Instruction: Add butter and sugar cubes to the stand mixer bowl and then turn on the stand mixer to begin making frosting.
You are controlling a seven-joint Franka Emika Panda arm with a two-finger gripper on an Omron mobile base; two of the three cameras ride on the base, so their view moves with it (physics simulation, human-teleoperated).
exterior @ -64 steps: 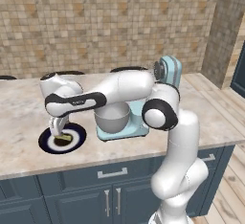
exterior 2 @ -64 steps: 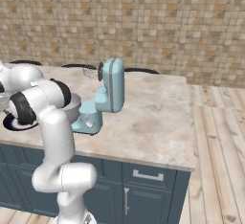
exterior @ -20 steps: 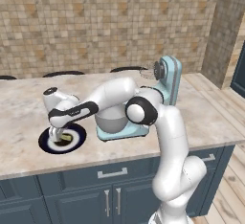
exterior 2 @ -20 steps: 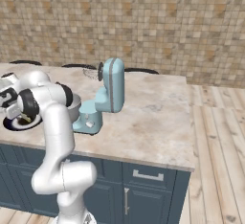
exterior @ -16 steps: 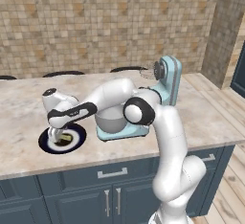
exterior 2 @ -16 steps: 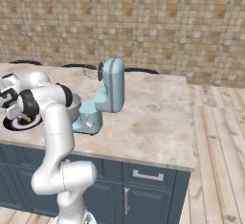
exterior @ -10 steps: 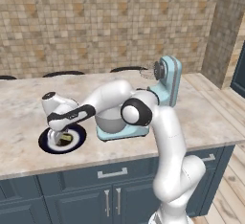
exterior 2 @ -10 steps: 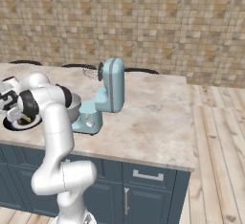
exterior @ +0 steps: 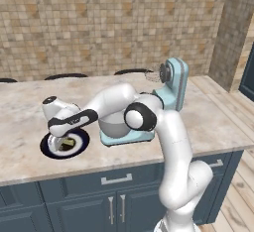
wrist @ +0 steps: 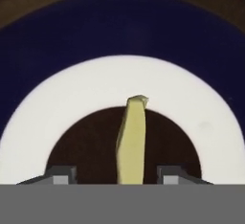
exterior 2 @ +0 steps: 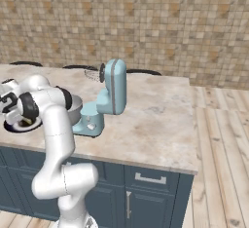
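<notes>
The butter (wrist: 131, 141), a pale yellow-green block, lies in the middle of a dark blue plate (wrist: 119, 31) with a white ring. My gripper (wrist: 116, 176) is down over it, open. One fingertip (wrist: 60, 175) stands on each side of the block, with a gap showing on both sides. On the counter, the hand (exterior: 62, 137) hangs low over the plate (exterior: 47, 149), left of the grey stand mixer bowl (exterior: 111, 124). The bowl sits on the light blue stand mixer (exterior: 173, 82), whose head is tilted up. The sugar cubes are hidden.
The marble counter (exterior: 208, 122) runs on to the right of the mixer (exterior 2: 114, 93), with its front edge close below the plate (exterior 2: 14, 125). A tiled wall (exterior: 99, 23) closes off the back. My own arm arches over the bowl (exterior 2: 75, 106).
The hand has sunk a little lower onto the plate and the arm has leaned further left. Mixer, bowl and plate have stayed where they were.
</notes>
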